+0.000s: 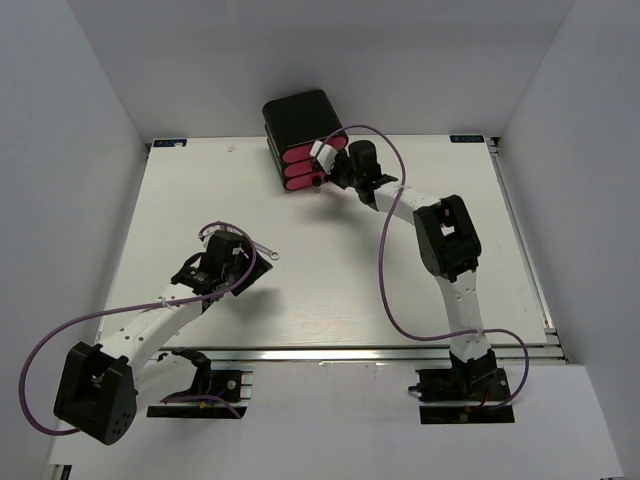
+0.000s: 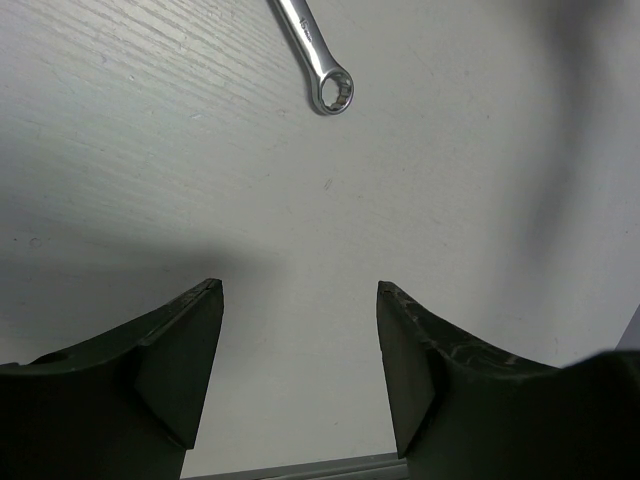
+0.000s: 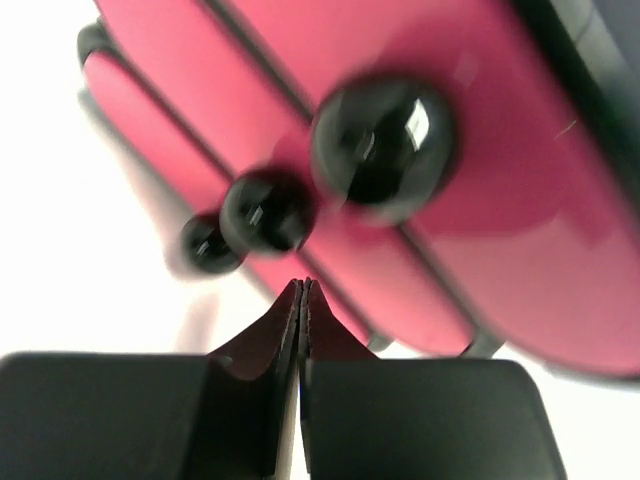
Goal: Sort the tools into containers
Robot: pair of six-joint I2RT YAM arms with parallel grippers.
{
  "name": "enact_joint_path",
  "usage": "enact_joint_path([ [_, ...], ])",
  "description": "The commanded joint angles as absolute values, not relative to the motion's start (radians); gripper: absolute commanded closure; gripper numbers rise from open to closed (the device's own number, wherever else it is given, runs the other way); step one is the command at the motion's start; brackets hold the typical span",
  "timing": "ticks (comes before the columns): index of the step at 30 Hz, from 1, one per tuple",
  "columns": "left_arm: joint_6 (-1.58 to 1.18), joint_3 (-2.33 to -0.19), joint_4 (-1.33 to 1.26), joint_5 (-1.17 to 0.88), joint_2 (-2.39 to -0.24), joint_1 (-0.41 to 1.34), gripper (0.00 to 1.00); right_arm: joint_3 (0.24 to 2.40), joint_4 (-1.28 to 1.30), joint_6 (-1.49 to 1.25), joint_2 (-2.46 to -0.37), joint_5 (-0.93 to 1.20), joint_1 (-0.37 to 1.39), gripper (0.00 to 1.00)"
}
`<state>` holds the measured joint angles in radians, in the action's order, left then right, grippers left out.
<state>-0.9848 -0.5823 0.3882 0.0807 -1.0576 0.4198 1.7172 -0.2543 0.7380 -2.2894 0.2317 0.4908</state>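
The silver wrench (image 2: 306,40) lies flat on the white table (image 2: 120,150), ahead of the left gripper (image 2: 300,350) and about on its centre line. Its ring end is nearest the jaws but well clear of them. Those jaws stand wide apart with nothing between them, probably lined up to come forward and straddle the shaft. No screwdriver shows in any view.

Across the table, the three pink-red drawers (image 3: 250,40) of the black chest (image 1: 300,115) fill the space just ahead of the right gripper (image 3: 302,300). Its jaws are pressed together on nothing. The tips sit just below the row of dark knobs (image 3: 385,145), closest to the middle one; whether they touch a drawer front I cannot tell. Closed fingers suit nudging a drawer rather than gripping a knob.
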Motion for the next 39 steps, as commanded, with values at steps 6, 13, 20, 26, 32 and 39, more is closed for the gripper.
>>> enact_joint_path([
  [6, -0.982, -0.583, 0.373, 0.077, -1.035, 0.413, 0.28, 1.565, -0.265, 0.411, -2.096, 0.276, 0.451, 1.0],
  [13, -0.974, -0.592, 0.357, 0.074, -1.048, 0.413, 0.28, 1.537, -0.252, 0.145, -2.118, 0.394, 0.443, 0.47],
  [20, -0.974, -0.597, 0.371, 0.09, -1.025, 0.413, 0.27, 1.555, -0.298, -0.15, -2.181, 0.214, 0.488, 0.44],
  [26, -0.974, -0.595, 0.371, 0.1, -1.029, 0.413, 0.27, 1.595, -0.331, -0.322, -2.232, 0.126, 0.502, 0.39],
  [32, -0.962, -0.62, 0.377, 0.106, -1.065, 0.413, 0.27, 1.736, -0.307, -0.446, -2.336, 0.081, 0.503, 0.38],
  [39, -0.939, -0.647, 0.379, 0.121, -1.089, 0.411, 0.27, 1.836, -0.333, -0.492, -2.416, 0.041, 0.503, 0.4],
])
